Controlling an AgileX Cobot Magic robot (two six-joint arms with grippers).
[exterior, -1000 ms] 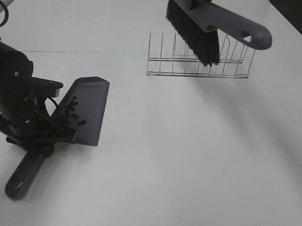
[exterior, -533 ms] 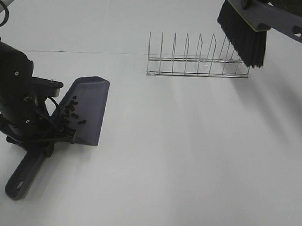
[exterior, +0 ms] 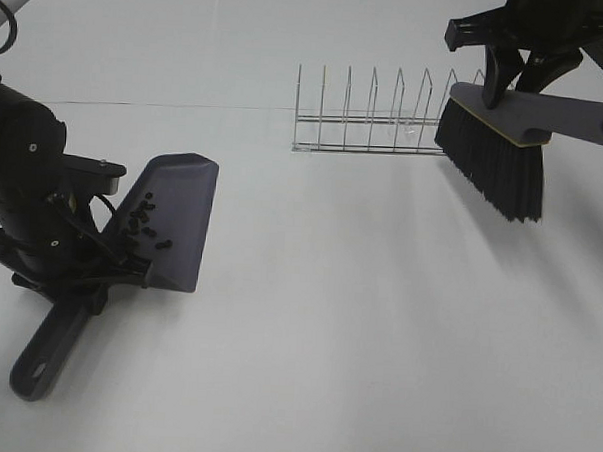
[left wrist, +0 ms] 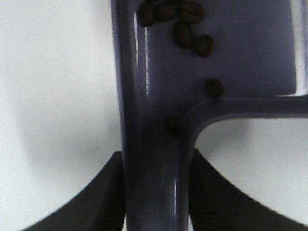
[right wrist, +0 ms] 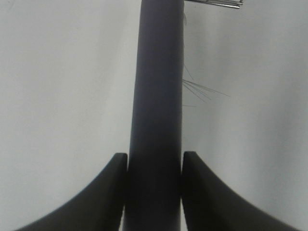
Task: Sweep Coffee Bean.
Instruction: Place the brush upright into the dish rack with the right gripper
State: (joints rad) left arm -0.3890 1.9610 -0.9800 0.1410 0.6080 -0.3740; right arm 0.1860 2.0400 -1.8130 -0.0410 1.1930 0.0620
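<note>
The grey-purple dustpan [exterior: 172, 220] lies at the left of the table with the coffee bean cluster [exterior: 141, 222] inside it. My left gripper [exterior: 89, 277] is shut on the dustpan's handle [left wrist: 154, 192]; several beans [left wrist: 185, 29] show close up in the left wrist view. At the right, my right gripper [exterior: 518, 75] is shut on the brush [exterior: 531, 136], whose black bristles [exterior: 492, 164] hang above the table. The brush handle [right wrist: 156, 120] fills the gap between the fingers [right wrist: 202, 192] in the right wrist view.
A wire rack [exterior: 386, 120] stands at the back centre of the white table [exterior: 357, 319], just left of the brush. The dustpan handle's end [exterior: 40, 360] points toward the front left edge.
The right arm carried the brush from above the rack to the right and lowered it beside the rack's right end. The dustpan, beans and left arm stayed put.
</note>
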